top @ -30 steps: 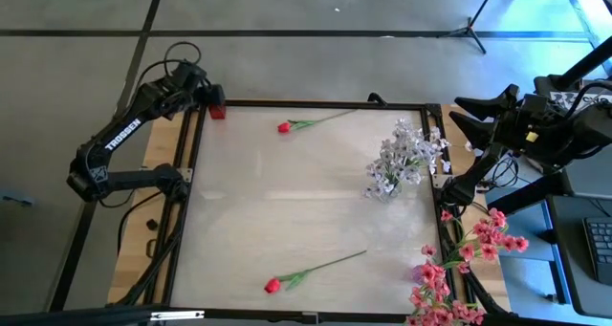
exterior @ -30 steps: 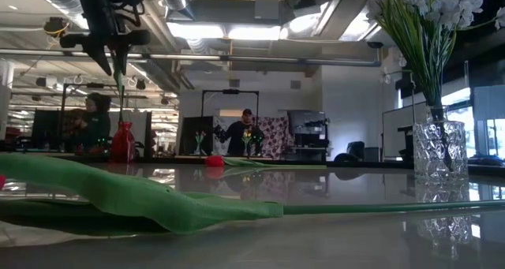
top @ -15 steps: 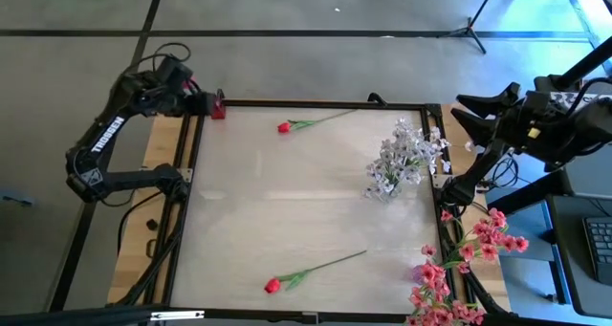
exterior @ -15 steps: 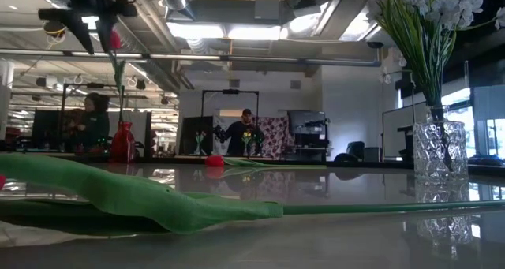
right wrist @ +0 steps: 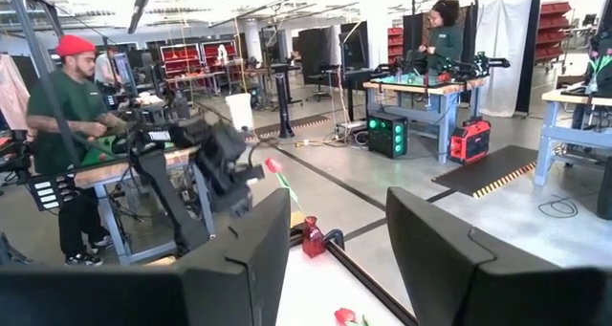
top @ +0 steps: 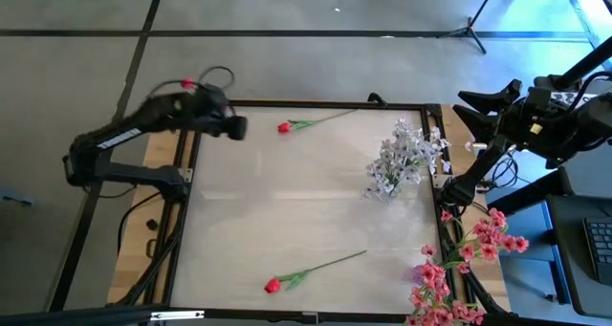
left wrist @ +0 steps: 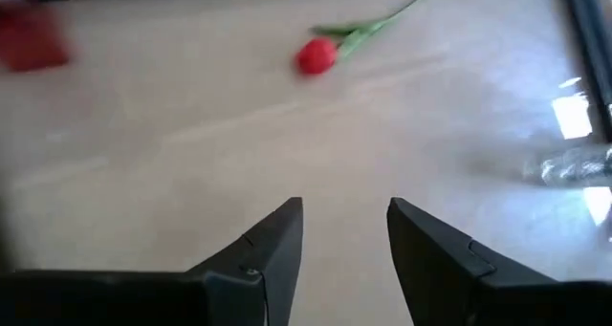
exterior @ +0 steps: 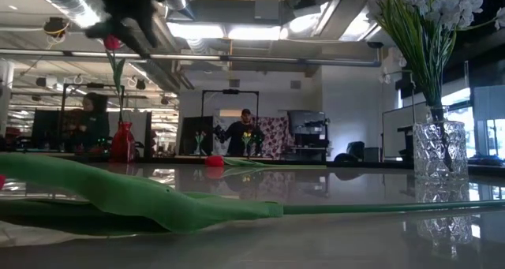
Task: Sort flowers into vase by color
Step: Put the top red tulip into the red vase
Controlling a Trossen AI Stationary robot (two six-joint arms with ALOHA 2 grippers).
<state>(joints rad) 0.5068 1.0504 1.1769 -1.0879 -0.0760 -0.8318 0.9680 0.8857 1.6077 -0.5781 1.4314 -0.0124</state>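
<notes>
My left gripper hangs open and empty over the table's far left part, tipped down at the tabletop. A red-budded flower lies ahead of it near the far edge. A second red flower lies near the front edge. A third red bud stands by its stem in a red vase at the far left corner. White blossoms stand in a glass vase. My right gripper waits open, raised beyond the table's right edge.
A spray of pink blossoms stands past the table's right near corner. A black frame borders the tabletop. The middle of the table between the two lying flowers is bare. People stand at benches in the room behind.
My left gripper has swung away from above the red vase at the far left corner, toward the table's right and over the tabletop, tipping to point down at it. The red flower stays upright in the red vase.
</notes>
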